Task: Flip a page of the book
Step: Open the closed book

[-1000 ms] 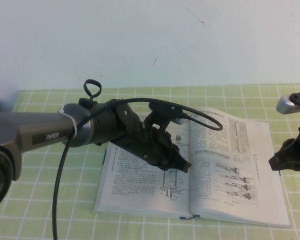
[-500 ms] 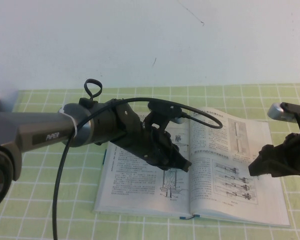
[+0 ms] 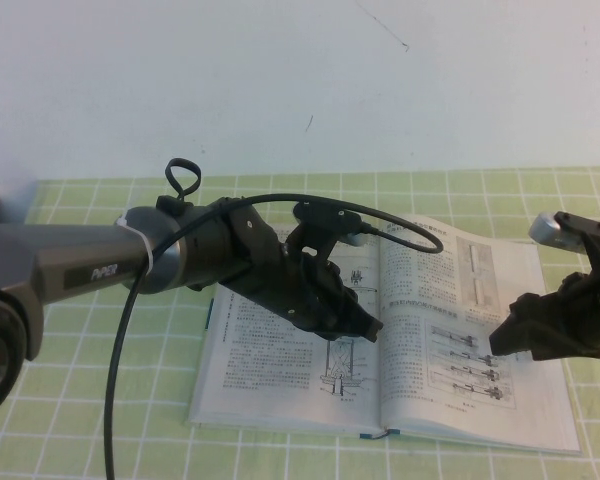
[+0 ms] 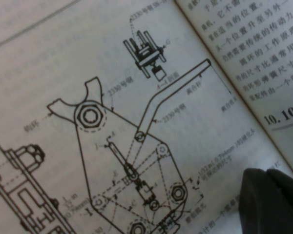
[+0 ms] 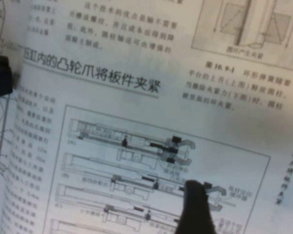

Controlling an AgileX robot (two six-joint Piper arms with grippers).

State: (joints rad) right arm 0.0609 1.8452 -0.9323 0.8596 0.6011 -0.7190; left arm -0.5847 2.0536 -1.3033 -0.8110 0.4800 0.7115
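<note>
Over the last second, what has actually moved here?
The right gripper came in from the table's right edge, moving leftward until it hangs over the outer part of the page with the tool diagrams. It has not taken hold of anything. The left gripper stayed put over the middle of the book, near the spine, and the book lies open and flat as before.
</note>
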